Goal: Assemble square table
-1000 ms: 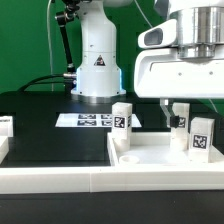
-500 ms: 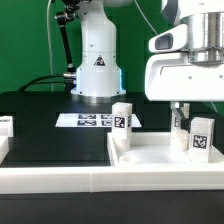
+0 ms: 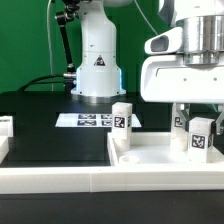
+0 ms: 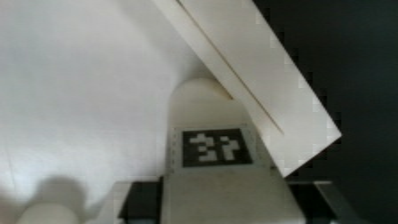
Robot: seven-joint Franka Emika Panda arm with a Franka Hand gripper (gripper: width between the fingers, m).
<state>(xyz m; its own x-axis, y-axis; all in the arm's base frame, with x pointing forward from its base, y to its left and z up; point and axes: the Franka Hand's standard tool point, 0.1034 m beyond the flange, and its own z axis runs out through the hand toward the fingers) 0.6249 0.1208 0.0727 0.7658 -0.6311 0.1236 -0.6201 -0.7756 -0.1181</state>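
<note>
- Right under my wrist stood a leg (image 4: 217, 130), upright, its long axis running up between my fingers; my gripper (image 3: 197, 122) straddled it, jaws part-closed, a firm clamp I could not confirm.
- Beyond, on the tabletop (image 3: 150, 155), a second leg (image 3: 122, 118) stood well apart toward the exterior view's left.
- Farthest, the marker board (image 3: 85, 120) lay flat.

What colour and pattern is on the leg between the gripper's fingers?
White leg with a black-and-white square tag; the wrist view shows it best.
</note>
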